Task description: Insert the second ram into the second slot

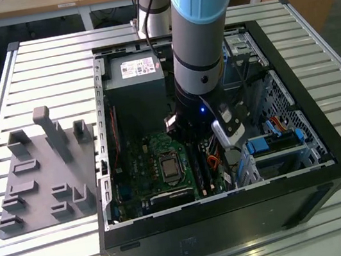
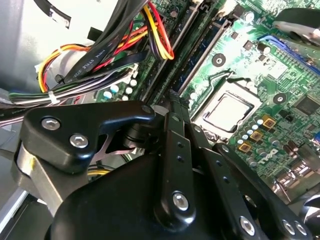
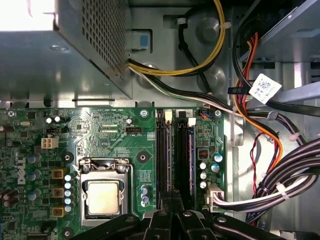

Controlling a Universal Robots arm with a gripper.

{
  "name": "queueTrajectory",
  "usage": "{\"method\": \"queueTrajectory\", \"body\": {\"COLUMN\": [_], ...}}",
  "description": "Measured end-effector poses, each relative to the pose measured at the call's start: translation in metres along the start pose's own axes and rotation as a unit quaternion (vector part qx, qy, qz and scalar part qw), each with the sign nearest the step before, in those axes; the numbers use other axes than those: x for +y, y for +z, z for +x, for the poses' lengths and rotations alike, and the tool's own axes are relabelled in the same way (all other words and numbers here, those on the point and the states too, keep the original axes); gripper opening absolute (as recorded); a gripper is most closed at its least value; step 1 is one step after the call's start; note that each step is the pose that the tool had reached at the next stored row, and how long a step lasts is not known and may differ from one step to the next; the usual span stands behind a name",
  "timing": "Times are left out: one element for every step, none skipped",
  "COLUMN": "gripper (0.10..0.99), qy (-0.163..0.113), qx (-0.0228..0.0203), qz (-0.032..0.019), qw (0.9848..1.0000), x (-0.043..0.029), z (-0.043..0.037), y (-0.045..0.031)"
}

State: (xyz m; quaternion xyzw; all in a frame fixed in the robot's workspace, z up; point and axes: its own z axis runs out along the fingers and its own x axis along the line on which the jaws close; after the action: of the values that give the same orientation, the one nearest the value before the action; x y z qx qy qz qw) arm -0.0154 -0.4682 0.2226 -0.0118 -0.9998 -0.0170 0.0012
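Black metal gripper (image 3: 172, 214) links sit closest in both wrist views, drawn nearly together low over the memory slots. I cannot tell whether they pinch anything. Just ahead of them the second ram (image 3: 190, 150), a thin blue circuit-board stick, stands edge-up in a long black slot (image 3: 184, 165). This is the slot of the pair away from the cables, toward the square silver processor socket (image 3: 103, 195). I take this stick for the task's one, though I cannot tell how deep it sits. The neighbouring dark slot (image 3: 162, 160) lies just beside it, toward the cables.

The job looks close to seating. A good seating would call for a straight downward push spread evenly along the stick, with the end latches free to snap and no sideways lean against the green motherboard (image 3: 125, 150).

On the exterior view's right of the slots, a bundle of black, red and yellow cables (image 2: 100, 65) runs near enough to snag. Farther off sits the grey perforated power supply (image 3: 65, 60). The grey-and-blue arm (image 1: 199, 45) reaches down into the open black computer case (image 1: 303, 146), which rests on a slatted metal table (image 1: 43, 63).
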Motion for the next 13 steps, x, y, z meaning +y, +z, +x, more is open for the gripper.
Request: {"method": "queueTrajectory", "body": {"gripper": [0.106,0.106,0.106,0.106,0.106,0.106,0.106,0.106,0.106,0.106,0.106,0.106,0.106], "qy": [0.000,0.000,0.000,0.000,0.000,0.000,0.000,0.000,0.000,0.000,0.000,0.000,0.000], "qx": [0.0000,0.0000,0.0001,0.0001,0.0001,0.0001,0.0000,0.0000,0.0001,0.0003,0.0004,0.0004,0.0003], "qz": [0.0000,0.0001,0.0003,0.0004,0.0004,0.0004,0.0000,0.0001,0.0004,0.0005,0.0005,0.0004,0.0002], "qw": [1.0000,1.0000,1.0000,1.0000,1.0000,1.0000,1.0000,1.0000,1.0000,1.0000,1.0000,1.0000,1.0000], "x": [0.0000,-0.0001,-0.0002,-0.0002,-0.0002,-0.0003,-0.0002,-0.0002,-0.0003,-0.0004,-0.0004,-0.0004,-0.0003], "z": [0.0000,0.0000,0.0000,0.0000,0.0000,0.0000,0.0000,0.0000,0.0000,0.0001,0.0001,0.0000,0.0000], "y": [0.0008,0.0015,0.0020,0.0026,0.0032,0.0039,0.0047,0.0055,0.0063,0.0069,0.0070,0.0071,0.0072]}}
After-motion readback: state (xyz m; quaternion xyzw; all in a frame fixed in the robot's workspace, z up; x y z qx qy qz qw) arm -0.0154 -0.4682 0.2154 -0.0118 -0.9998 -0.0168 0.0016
